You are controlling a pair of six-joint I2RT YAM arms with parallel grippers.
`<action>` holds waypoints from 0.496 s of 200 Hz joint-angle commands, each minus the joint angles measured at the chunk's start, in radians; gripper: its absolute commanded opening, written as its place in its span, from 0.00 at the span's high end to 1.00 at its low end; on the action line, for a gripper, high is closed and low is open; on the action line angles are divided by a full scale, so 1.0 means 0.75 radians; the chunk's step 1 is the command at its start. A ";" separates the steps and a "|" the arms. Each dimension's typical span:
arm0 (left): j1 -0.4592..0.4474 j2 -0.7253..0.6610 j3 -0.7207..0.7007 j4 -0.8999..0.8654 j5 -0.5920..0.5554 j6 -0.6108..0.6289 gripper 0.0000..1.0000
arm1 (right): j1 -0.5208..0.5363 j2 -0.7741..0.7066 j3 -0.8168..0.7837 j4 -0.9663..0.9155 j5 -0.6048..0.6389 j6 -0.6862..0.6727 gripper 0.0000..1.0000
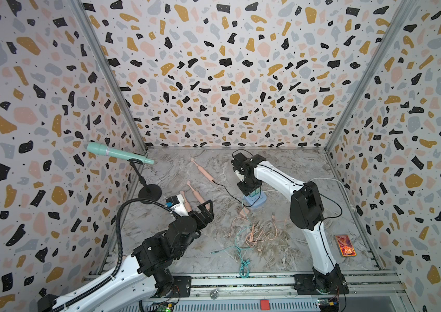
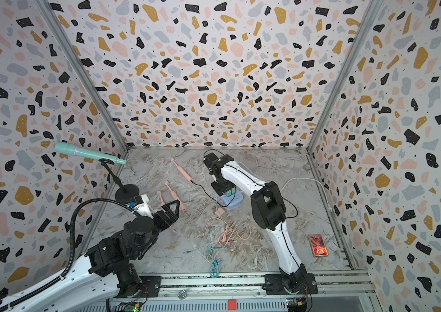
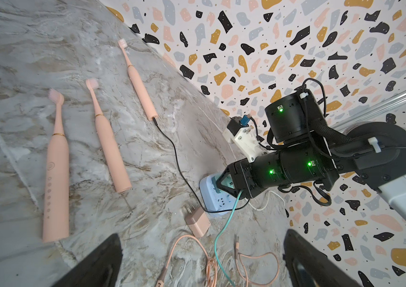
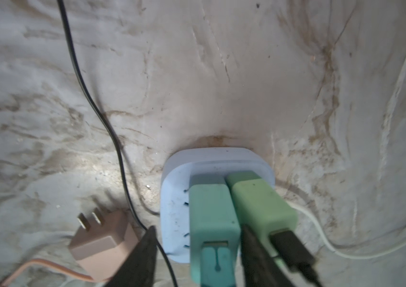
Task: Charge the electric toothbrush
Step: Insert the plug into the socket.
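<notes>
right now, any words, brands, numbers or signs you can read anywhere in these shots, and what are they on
No word or number is readable in any view.
flat red and gold packet: printed pattern, too small to read.
nearest pink electric toothbrush: a round button ring and a column of dots, no letters.
pink cable plug: dark marks, too blurred to read.

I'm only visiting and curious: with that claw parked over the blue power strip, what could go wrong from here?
1. The right gripper straddles the teal adapter, one finger between it and the green adapter; pulling away crookedly might loosen either plug from the power strip.
2. The black cable feeding the far toothbrush passes right beside the other finger and could snag, tugging its plug out.
</notes>
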 commanded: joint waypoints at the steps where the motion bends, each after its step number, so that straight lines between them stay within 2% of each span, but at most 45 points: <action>1: 0.005 0.020 0.053 0.062 0.014 0.017 0.00 | 0.003 -0.127 0.043 -0.036 0.062 0.009 0.27; 49: 0.006 0.026 0.054 0.065 0.016 0.020 0.01 | 0.027 -0.213 0.101 -0.017 -0.015 0.017 0.23; 99: 0.006 0.022 0.073 0.023 -0.023 0.051 0.01 | 0.072 -0.367 0.086 0.025 -0.035 0.070 0.28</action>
